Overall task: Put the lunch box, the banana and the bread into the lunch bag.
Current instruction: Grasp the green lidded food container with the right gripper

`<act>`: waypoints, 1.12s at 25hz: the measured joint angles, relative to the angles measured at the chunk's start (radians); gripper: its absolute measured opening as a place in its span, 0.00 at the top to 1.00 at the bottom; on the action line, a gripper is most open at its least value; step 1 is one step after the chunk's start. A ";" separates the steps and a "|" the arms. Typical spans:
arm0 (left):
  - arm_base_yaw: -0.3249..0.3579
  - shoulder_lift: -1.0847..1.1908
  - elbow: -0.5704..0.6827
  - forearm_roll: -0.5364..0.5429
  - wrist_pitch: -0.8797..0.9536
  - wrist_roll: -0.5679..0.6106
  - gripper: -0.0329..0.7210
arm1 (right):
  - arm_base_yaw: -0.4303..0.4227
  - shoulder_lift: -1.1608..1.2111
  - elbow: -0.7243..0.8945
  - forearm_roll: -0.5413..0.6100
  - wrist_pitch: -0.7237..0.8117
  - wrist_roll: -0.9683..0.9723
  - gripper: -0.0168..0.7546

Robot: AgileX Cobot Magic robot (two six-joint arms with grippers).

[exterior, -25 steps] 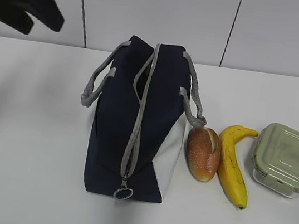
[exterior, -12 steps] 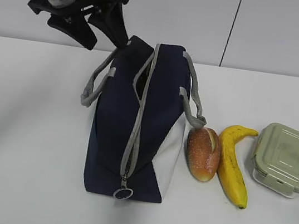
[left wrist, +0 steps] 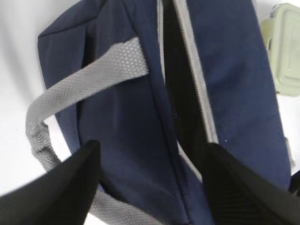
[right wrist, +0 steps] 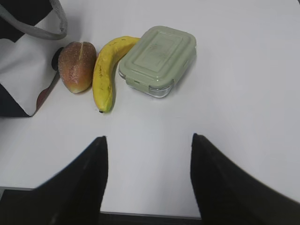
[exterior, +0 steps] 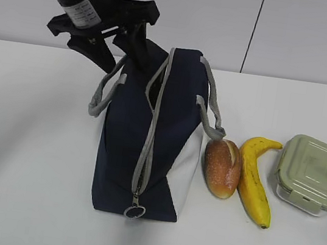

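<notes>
The navy lunch bag (exterior: 149,139) stands mid-table, its grey zipper (exterior: 146,151) mostly closed, with a short gap open at the far end (left wrist: 180,93). The bread (exterior: 222,167), the banana (exterior: 256,179) and the green-lidded lunch box (exterior: 313,174) lie in a row to the bag's right; they also show in the right wrist view: bread (right wrist: 77,65), banana (right wrist: 107,70), lunch box (right wrist: 158,60). My left gripper (exterior: 120,51) is open above the bag's far left corner, by the left handle (left wrist: 84,84). My right gripper (right wrist: 149,140) is open and empty over bare table near the front edge.
The white table (exterior: 25,139) runs up to a white panelled wall (exterior: 288,30) behind. The right rope handle (exterior: 211,114) droops onto the bread. The table's front edge (right wrist: 150,214) shows under my right gripper.
My left arm has come in from the upper left and moved down and right, until its open gripper hangs over the bag's far left corner. The objects have not moved.
</notes>
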 joint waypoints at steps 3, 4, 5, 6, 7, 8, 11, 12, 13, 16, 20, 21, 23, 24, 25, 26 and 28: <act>0.000 0.018 -0.001 0.000 0.002 -0.002 0.33 | 0.000 0.000 0.000 0.000 0.000 0.000 0.44; 0.000 0.023 -0.001 0.000 0.002 -0.002 0.33 | 0.000 0.000 0.000 0.000 0.000 0.000 0.44; 0.000 0.030 -0.001 0.000 0.003 -0.002 0.33 | 0.000 0.000 0.000 0.000 0.000 0.000 0.44; 0.000 0.034 -0.002 0.000 0.003 -0.002 0.33 | 0.000 0.000 0.000 0.000 0.000 0.000 0.44; 0.000 0.038 -0.002 0.000 0.003 -0.002 0.34 | 0.000 0.000 0.000 0.000 0.000 0.000 0.44; 0.000 0.042 -0.002 0.000 0.003 -0.002 0.34 | 0.000 0.000 0.000 0.000 0.000 0.000 0.44; 0.000 0.046 -0.002 0.000 0.001 -0.002 0.42 | 0.000 0.000 0.000 0.000 0.000 0.000 0.44; 0.000 0.046 -0.002 0.000 -0.001 -0.002 0.47 | 0.000 0.000 0.000 0.000 0.000 0.000 0.44; 0.000 0.046 -0.002 0.000 -0.004 -0.002 0.51 | 0.000 0.000 0.000 0.000 0.000 0.000 0.44; 0.000 0.046 -0.002 0.000 -0.008 -0.002 0.72 | 0.000 0.000 0.000 0.000 0.000 0.000 0.44; 0.000 0.046 -0.002 0.001 -0.016 -0.002 0.91 | 0.000 0.000 0.000 0.000 0.000 0.000 0.44; 0.000 0.046 -0.002 0.001 -0.017 -0.002 0.93 | 0.000 0.000 0.000 0.000 0.000 0.000 0.44; 0.000 0.046 -0.002 0.001 -0.017 -0.002 0.94 | 0.000 0.000 0.000 0.000 0.000 0.000 0.44; 0.000 0.046 -0.002 0.001 -0.018 -0.002 0.94 | 0.000 0.000 0.000 0.000 0.000 0.000 0.44; 0.000 0.046 -0.002 0.000 -0.018 -0.002 0.94 | 0.000 0.000 0.000 0.000 0.000 0.000 0.44; 0.000 0.046 -0.002 0.000 -0.018 -0.002 0.94 | 0.000 0.000 0.000 0.000 0.000 0.000 0.44; 0.000 0.046 -0.002 0.000 -0.016 -0.002 0.94 | 0.000 0.000 0.000 0.000 0.000 0.000 0.44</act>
